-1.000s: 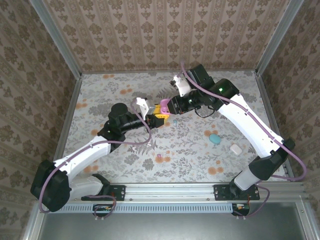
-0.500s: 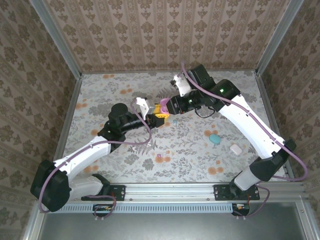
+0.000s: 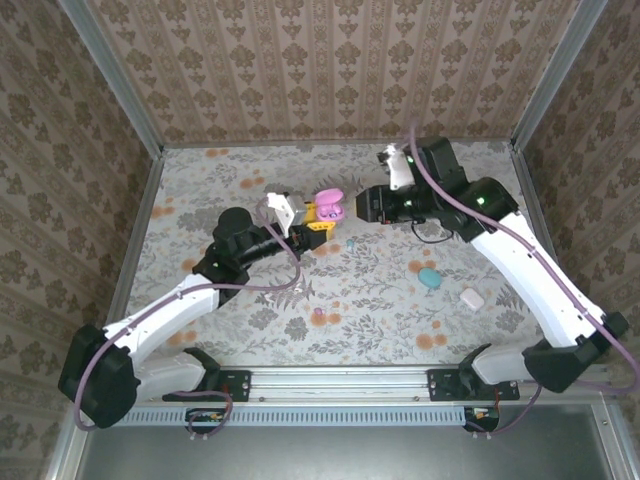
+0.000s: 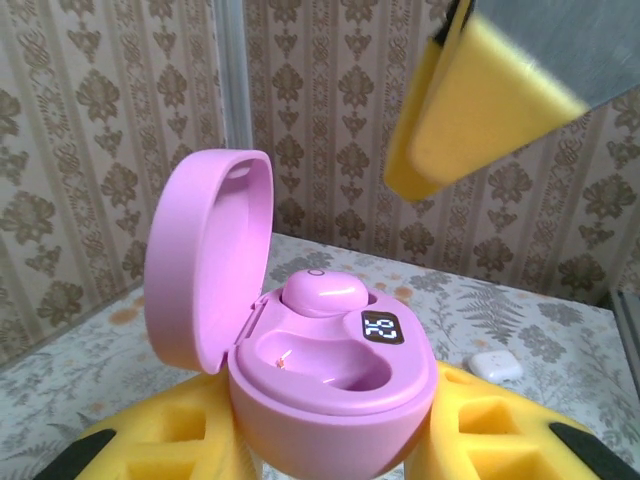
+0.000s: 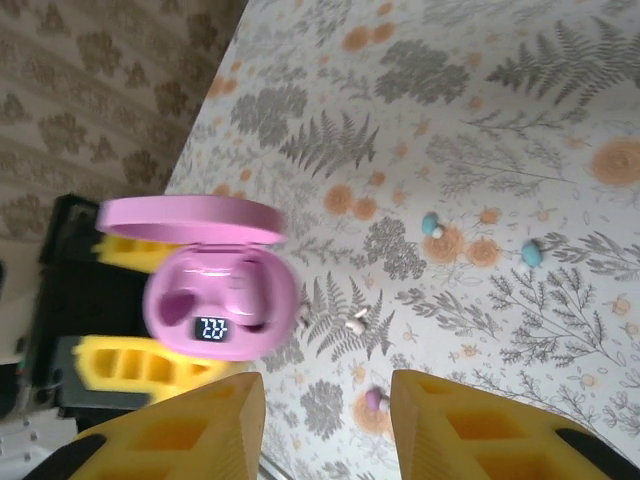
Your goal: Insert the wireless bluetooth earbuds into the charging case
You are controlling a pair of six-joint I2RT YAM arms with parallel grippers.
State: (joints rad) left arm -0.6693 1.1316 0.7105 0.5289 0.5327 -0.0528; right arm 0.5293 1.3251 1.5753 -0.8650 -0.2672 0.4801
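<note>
The left pincer (image 3: 321, 216) was clamped on a pink charging case (image 3: 328, 202), its yellow pads (image 4: 140, 447) pressed against the case's two sides, and held it in the air over the middle of the table (image 3: 200, 190), somewhat toward the far edge. The case's lid (image 4: 205, 262) stood open and upright. In the left wrist view one pink earbud (image 4: 323, 292) sat in the far socket beside a small lit display (image 4: 382, 327), and the near socket (image 4: 322, 366) lay bare.

The right pincer (image 3: 366, 205) hung just beside the case, apart from it on its right. Its jaws stood apart with nothing between them: in the right wrist view the patterned tabletop showed through the gap between its yellow fingers (image 5: 478, 428).

Loose earbuds lay on the table. Two light blue earbuds (image 5: 432, 225) rested close together, pale ones (image 5: 355, 322) lay farther from the case, toward the near left, and a loose pink earbud (image 3: 318, 316) lay toward the near edge, about midway along it. A teal case (image 3: 429, 277) sat closed on the right half of the table, and a white case (image 3: 471, 298) lay closed nearer the right edge, the two near each other but not touching.
</note>
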